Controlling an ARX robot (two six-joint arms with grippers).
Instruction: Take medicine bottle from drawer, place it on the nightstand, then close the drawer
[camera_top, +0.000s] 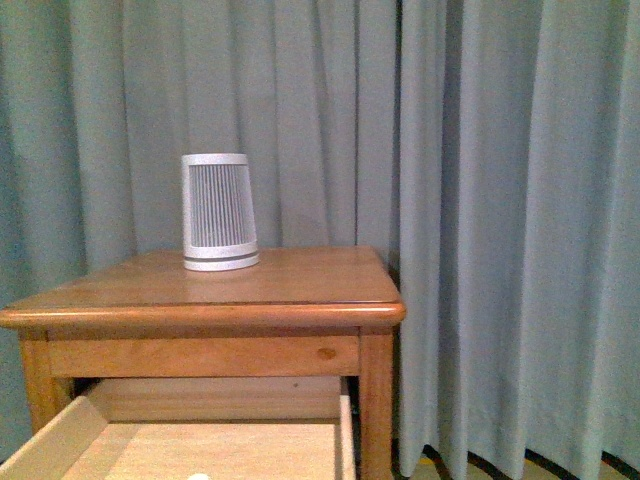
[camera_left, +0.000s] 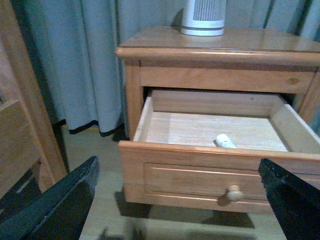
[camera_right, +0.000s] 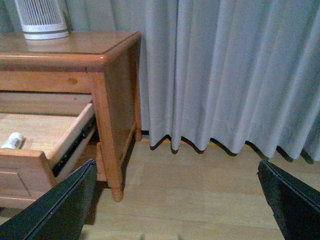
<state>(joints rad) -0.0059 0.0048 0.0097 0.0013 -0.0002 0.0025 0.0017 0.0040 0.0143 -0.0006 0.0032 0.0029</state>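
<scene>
The honey-brown nightstand (camera_top: 280, 285) stands before a grey curtain. Its upper drawer (camera_left: 220, 177) is pulled out, with a round knob (camera_left: 234, 192) on its front. The tiny white medicine bottle (camera_left: 225, 141) lies on its side on the pale drawer floor near the front wall; it also shows in the right wrist view (camera_right: 13, 140) and as a white edge in the front view (camera_top: 198, 477). My left gripper (camera_left: 177, 200) is open and empty, in front of the drawer front. My right gripper (camera_right: 177, 200) is open and empty over the floor beside the nightstand.
A large white ribbed tapered device (camera_top: 217, 212) stands on the nightstand top at the back left. A grey curtain (camera_top: 500, 200) hangs behind and to the right. Other wooden furniture (camera_left: 20, 115) stands by the left arm. Pale wood floor (camera_right: 200, 190) lies to the right.
</scene>
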